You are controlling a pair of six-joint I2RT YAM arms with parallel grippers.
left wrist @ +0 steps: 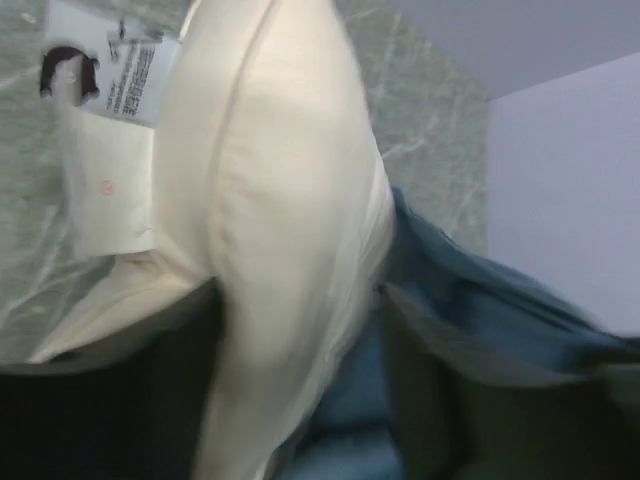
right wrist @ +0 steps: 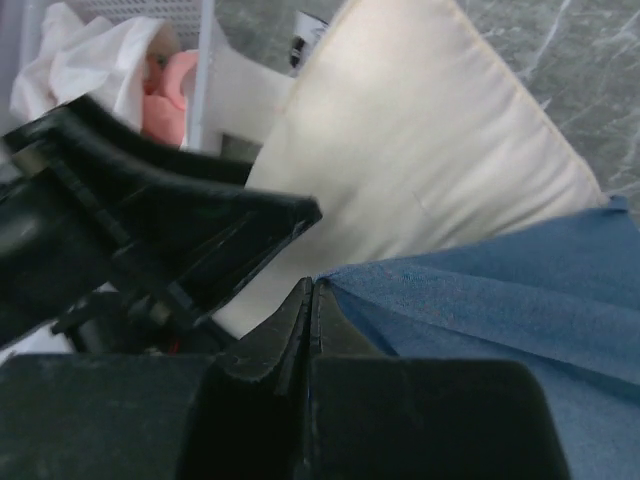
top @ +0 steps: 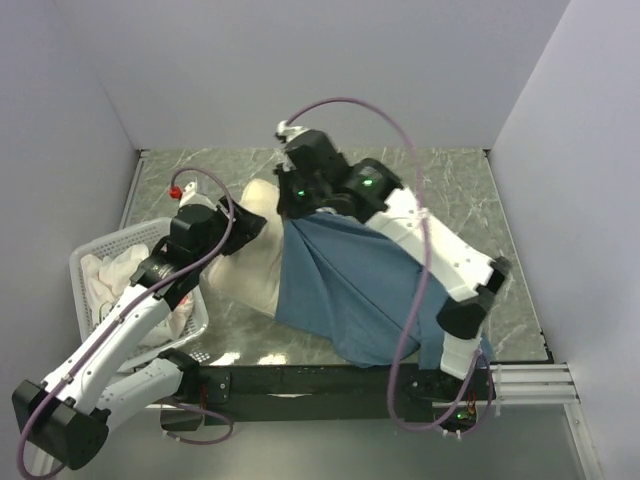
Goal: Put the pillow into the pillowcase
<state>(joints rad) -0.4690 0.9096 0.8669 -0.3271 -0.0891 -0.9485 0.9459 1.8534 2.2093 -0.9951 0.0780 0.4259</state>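
The cream-white pillow (top: 252, 255) is up off the table at its upper end, its right part under the blue pillowcase (top: 350, 290). My right gripper (top: 293, 208) is shut on the pillowcase's top left edge (right wrist: 400, 285) and holds it up over the pillow (right wrist: 420, 160). My left gripper (top: 243, 226) sits at the pillow's upper left end. Its jaws stand open, with a fold of the pillow (left wrist: 270, 200) between the dark fingers (left wrist: 100, 400) and the pillowcase (left wrist: 450, 290) just beyond. The pillow's white tag (left wrist: 115, 60) shows at the top left.
A white basket (top: 90, 258) with white cloths (top: 110, 275) stands at the left table edge, close to the left arm. In the right wrist view it (right wrist: 205, 60) holds a pink item (right wrist: 165, 90). White walls enclose the marbled table (top: 450, 190).
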